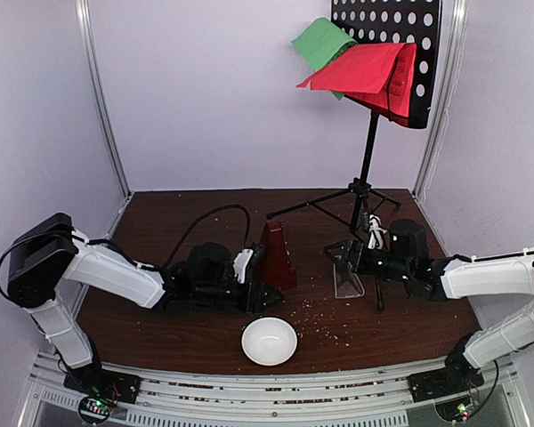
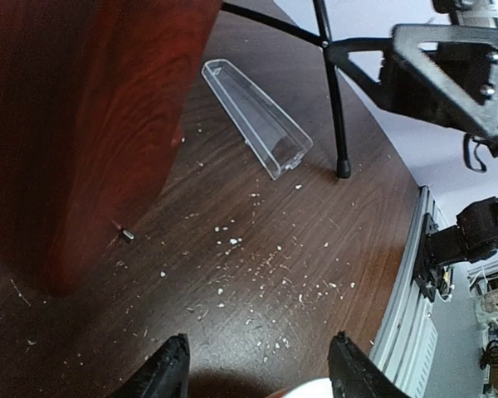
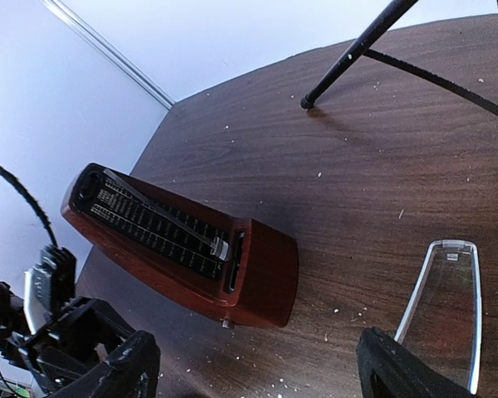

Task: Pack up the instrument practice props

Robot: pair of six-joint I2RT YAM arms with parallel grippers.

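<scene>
Metronome stands upright mid-tabletop, well clear of every edge, with bare wood behind it. Left fingers are spread and empty, just beside its base. Clear cover lies flat by a music stand leg, near the spread, empty right fingers; a bowl sits near the front edge

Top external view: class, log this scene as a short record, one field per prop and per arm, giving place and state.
metronome: upright, mid-table, front uncovered
clear cover: lying on table, right of metronome
music stand: standing, back right
sheets: green sheet and red sheet on the stand
white bowl: near front edge
left fingers: open, beside metronome
right fingers: open, by clear cover
</scene>
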